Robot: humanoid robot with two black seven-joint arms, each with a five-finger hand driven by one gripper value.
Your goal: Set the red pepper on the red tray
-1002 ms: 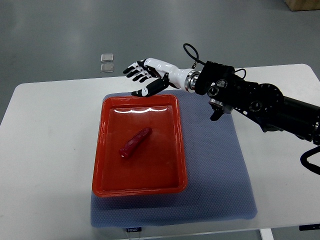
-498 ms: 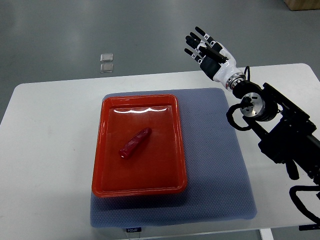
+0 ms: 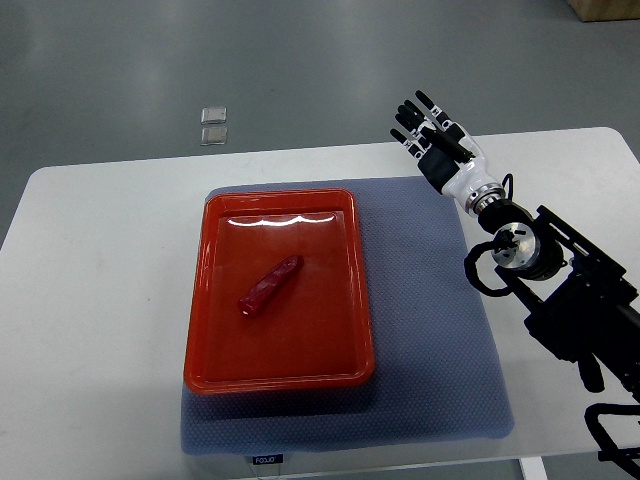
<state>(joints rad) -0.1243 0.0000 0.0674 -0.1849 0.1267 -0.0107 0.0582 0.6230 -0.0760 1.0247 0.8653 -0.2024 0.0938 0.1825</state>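
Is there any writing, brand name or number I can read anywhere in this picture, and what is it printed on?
Small dark tag on the near edge of the blue mat: it bears pale lettering, too small and blurred to read.
Dark tag at the white table's near right edge: too blurred to read.
Nothing readable on the red tray, red pepper or right hand.

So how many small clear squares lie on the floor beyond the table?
2: squares and, one behind the other on the grey floor beyond the table, left of centre. None seems hidden.

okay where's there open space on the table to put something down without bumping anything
Free: the white table left of the red tray, and the blue mat strip between tray and right hand. Inside the tray, the red pepper occupies the middle. The right edge is crowded by the arm.
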